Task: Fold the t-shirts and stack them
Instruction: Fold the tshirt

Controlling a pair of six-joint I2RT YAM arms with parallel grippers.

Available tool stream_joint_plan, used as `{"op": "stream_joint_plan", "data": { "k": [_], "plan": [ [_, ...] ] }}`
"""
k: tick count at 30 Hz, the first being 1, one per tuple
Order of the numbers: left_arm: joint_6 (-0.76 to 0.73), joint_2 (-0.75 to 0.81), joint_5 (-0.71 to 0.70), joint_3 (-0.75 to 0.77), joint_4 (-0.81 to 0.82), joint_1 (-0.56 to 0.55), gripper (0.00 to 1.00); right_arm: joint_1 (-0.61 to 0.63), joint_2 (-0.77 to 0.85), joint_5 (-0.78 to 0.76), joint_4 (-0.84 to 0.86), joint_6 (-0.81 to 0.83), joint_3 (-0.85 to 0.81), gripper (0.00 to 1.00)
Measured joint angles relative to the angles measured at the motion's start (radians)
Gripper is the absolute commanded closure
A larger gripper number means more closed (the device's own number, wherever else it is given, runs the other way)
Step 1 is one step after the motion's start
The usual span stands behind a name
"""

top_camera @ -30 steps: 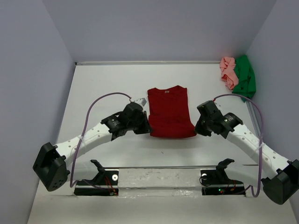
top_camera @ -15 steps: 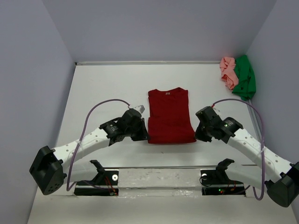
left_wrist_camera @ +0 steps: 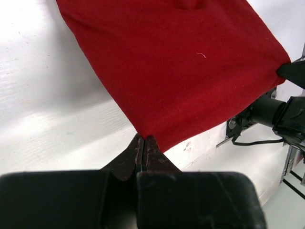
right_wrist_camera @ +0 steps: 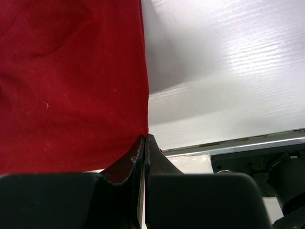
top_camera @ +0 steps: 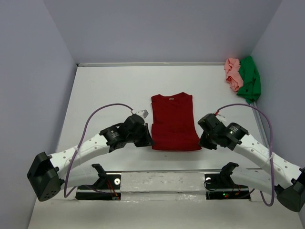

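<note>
Left end effector: jaws together, clamped on the near left corner of the red shirt, with the cloth pinched right at the tips.
Right end effector: jaws together, clamped on the near right corner of the same hem.
Red shirt: middle of the worktop, between the two arms, collar toward the far wall. Laid as a narrow rectangle with no sleeves showing. Near hem appears lifted, judging by the shadow beneath it in both wrist views.
Handling, judged: soft, light and limp. No stiffness to carry a fold, so sag expected between the two holds. Not fragile.
Hold points: both hem corners, every layer inside the pinch, both sides moved in step.
Risk, judged: shallow tip grip, so a lower layer may slip free and skew the fold.
Pink shirt: bunched in the far right corner, unfolded.
Green shirt: bunched, touching the pink shirt, well apart from the red shirt.
</note>
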State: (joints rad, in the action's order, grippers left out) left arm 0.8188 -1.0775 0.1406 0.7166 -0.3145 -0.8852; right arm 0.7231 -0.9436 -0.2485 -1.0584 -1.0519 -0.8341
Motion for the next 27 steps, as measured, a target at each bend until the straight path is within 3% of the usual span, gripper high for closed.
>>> {"op": "stream_joint_plan", "data": {
  "k": [6,10,16,20,23,27],
  "plan": [
    [-0.001,-0.005,-0.029,0.031,-0.044,-0.010,1.00,0.033,-0.018,-0.045,-0.036,0.014,-0.043,1.00],
    [-0.041,-0.073,-0.075,0.172,-0.112,-0.002,1.00,0.038,-0.142,-0.138,-0.071,0.098,-0.220,1.00],
    [-0.158,-0.287,-0.076,0.533,-0.140,0.163,1.00,-0.062,-0.441,-0.199,0.014,0.334,-0.548,1.00],
    [-0.243,-0.545,-0.040,0.865,-0.157,0.319,1.00,-0.235,-0.723,-0.143,0.101,0.519,-0.798,1.00],
    [-0.285,-0.720,-0.016,1.051,-0.175,0.381,1.00,-0.305,-0.915,-0.099,0.150,0.608,-0.948,1.00],
    [-0.337,-1.068,0.048,1.376,-0.226,0.452,1.00,-0.362,-1.188,-0.053,0.154,0.690,-1.162,1.00]
  ]
}}
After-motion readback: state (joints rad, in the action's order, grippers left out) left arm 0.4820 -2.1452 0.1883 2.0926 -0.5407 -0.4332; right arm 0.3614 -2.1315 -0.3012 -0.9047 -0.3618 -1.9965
